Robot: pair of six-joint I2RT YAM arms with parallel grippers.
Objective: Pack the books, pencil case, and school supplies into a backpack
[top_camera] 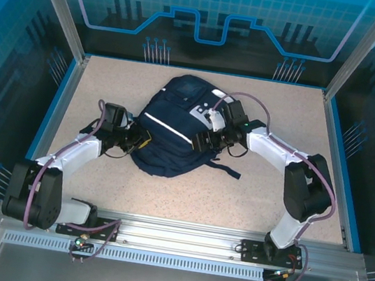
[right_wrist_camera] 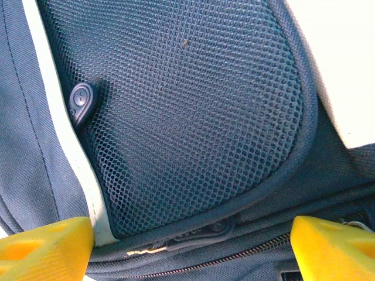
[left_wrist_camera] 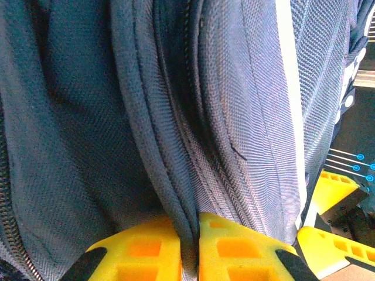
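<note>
"Looking from overhead, where was the backpack (top_camera: 174, 135)?"

"It lay in the middle of the frame on the speckled table (top_camera: 111, 87), with one arm reaching in from each side. A dark strap (top_camera: 229, 169) trailed off its lower right edge."

"And the left gripper (top_camera: 136, 140)?"

"That one was at the bag's lower left edge. From its own camera I saw the two yellow fingers (left_wrist_camera: 146, 254) at the bottom of the frame, nearly together, clenched on a ridge of navy fabric that ran up between them. A white stripe (left_wrist_camera: 290, 117) ran down the cloth on the right of that frame."

"What about the right gripper (top_camera: 207, 138)?"

"It sat on the bag's right side, just right of centre in the overhead view. In its wrist view the jaws stood released, one yellow finger (right_wrist_camera: 44, 249) in the lower left corner and the other in the lower right, far apart. Between them lay a zipper (right_wrist_camera: 234, 257), and above it a rounded mesh panel (right_wrist_camera: 187, 105) took up most of the frame. A small dark tab (right_wrist_camera: 81, 100) sat at the panel's left edge. I saw nothing pinched there."
</note>
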